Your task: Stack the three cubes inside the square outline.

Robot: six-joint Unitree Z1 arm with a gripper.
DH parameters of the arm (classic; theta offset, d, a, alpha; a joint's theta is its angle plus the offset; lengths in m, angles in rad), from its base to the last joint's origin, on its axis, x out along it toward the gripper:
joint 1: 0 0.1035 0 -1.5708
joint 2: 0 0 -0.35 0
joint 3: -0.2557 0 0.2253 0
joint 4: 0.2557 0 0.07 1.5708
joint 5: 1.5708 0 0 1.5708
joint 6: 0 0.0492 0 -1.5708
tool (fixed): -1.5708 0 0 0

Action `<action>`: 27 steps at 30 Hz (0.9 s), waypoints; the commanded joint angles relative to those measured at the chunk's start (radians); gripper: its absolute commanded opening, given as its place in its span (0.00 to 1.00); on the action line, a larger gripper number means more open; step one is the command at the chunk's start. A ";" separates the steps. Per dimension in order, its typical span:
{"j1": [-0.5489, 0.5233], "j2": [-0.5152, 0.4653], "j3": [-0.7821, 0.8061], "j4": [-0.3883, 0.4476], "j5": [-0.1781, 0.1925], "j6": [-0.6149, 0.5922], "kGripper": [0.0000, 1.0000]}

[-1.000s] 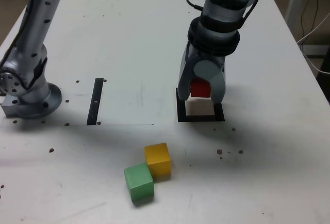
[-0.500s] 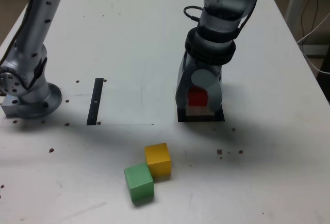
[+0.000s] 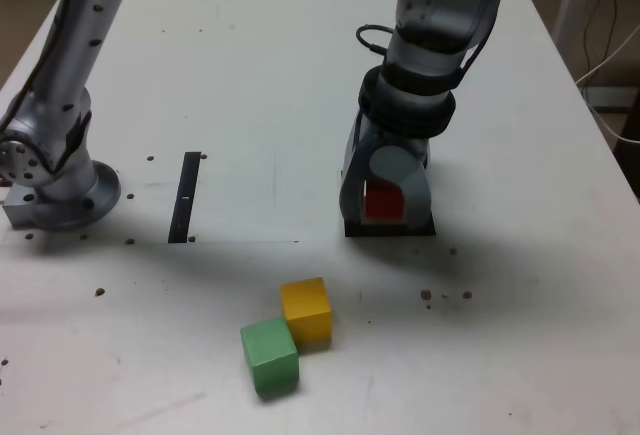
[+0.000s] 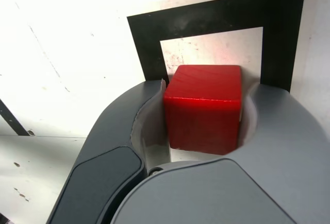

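Low over square outline (image 4: 221, 16), hand (image 4: 210, 86) points down around red cube (image 4: 202, 123); whether clamped, can't tell.

Two views: one wide, one close
The exterior view looks steeply down from well above the desk (image 3: 260, 75), taking in the arm (image 3: 60, 125), all three cubes and the outline (image 3: 390, 230). The wrist view looks down past the gripper (image 4: 206, 116) from very near, filled mostly by the red cube (image 4: 203, 108) and part of the outline. Both share the red cube, outline, gripper and a black strip (image 3: 185, 198).
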 commanded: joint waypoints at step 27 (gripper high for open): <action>-0.149 -0.237 0.077 0.071 0.058 0.055 0.99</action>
